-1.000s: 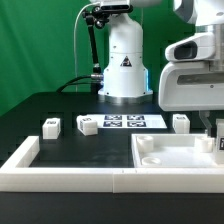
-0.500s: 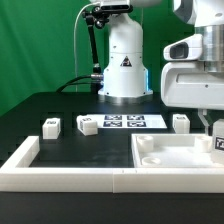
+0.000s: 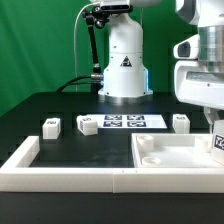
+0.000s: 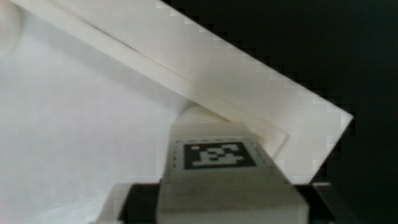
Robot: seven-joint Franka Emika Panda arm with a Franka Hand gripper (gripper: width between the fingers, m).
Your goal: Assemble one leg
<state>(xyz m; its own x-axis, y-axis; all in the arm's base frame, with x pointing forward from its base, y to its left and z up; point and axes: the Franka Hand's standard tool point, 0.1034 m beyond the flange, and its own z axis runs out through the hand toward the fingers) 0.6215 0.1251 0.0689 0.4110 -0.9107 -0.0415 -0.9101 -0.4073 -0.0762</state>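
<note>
Gripper (image 3: 218, 135) at the exterior view's right edge held one leg (image 4: 219, 155), its jaws clamped on the sides of the small tagged block, as the wrist view showed with the tag facing the camera between the two dark fingers (image 4: 139, 205). The held leg was at the large white panel's corner on the exterior view's right; the wrist view placed it close to a raised rim of the panel, though contact could not be judged. This position suited the step in hand, which was judged to be fitting the leg at a corner recess, though whether it was still to be seated there or already being screwed in could not be told. Three further legs (image 3: 50, 126) (image 3: 87, 125) (image 3: 181, 122) stood loose on the black table (image 3: 60, 105), apart from one another and well away from the panel, beside the marker board (image 3: 127, 122). A white L-shaped fence (image 3: 40, 165) bordered the table's near side, evidently to brace the panel against sliding while a leg was pressed or turned into place.
</note>
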